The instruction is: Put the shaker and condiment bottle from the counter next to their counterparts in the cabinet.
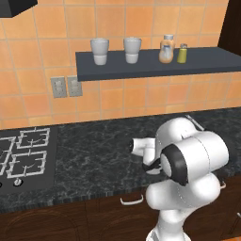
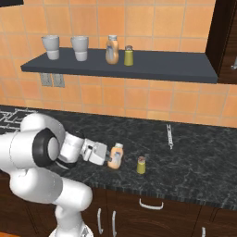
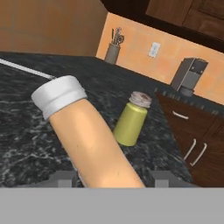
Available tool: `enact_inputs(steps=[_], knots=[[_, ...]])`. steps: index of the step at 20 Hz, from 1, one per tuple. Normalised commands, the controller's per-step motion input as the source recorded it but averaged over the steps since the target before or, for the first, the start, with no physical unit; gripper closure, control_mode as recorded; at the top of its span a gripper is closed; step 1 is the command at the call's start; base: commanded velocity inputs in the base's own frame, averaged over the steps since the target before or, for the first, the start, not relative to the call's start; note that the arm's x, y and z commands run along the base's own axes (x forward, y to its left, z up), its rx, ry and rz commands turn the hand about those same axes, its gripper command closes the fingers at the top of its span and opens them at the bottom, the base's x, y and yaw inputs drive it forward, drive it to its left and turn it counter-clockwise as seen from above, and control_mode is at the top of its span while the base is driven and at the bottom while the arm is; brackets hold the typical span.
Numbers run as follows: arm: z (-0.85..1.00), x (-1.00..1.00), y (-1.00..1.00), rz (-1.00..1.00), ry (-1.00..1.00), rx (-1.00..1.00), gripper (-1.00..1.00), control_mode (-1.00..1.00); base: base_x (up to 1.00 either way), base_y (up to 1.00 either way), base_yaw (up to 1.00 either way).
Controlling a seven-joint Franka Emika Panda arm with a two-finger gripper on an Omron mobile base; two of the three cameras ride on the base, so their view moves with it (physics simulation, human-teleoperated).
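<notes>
The gripper (image 2: 109, 158) has its jaws either side of the condiment bottle (image 2: 115, 156) low on the counter (image 2: 194, 162), closing in, though whether they truly grip it I cannot tell. This looks like the pick-up; next comes a lift to the cabinet (image 2: 152, 67), beside the rounded bottle (image 2: 111, 49). Just right, the shaker (image 2: 141, 165) waits close by, easily knocked; two cups (image 2: 79, 48) stand further left.

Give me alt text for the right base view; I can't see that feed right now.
The gripper has its jaws around the orange condiment bottle on the black counter, with the yellow-green shaker standing just to its right. Above, the grey cabinet shelf holds two pale cups, a rounder orange bottle and a second shaker.
</notes>
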Motion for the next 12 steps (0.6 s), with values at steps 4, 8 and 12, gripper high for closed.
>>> enact_inputs(steps=[4,8,12], knots=[[0.0,-0.09,-0.2,0.01,-0.02,0.02,1.0,-1.0,0.0,0.0,0.0],[0.71,-0.54,-0.04,0.1,-0.35,-0.07,1.0,-1.0,0.0,0.0,0.0],[1.0,-0.73,0.0,0.11,-0.59,-0.22,1.0,-1.0,0.0,0.0,0.0]])
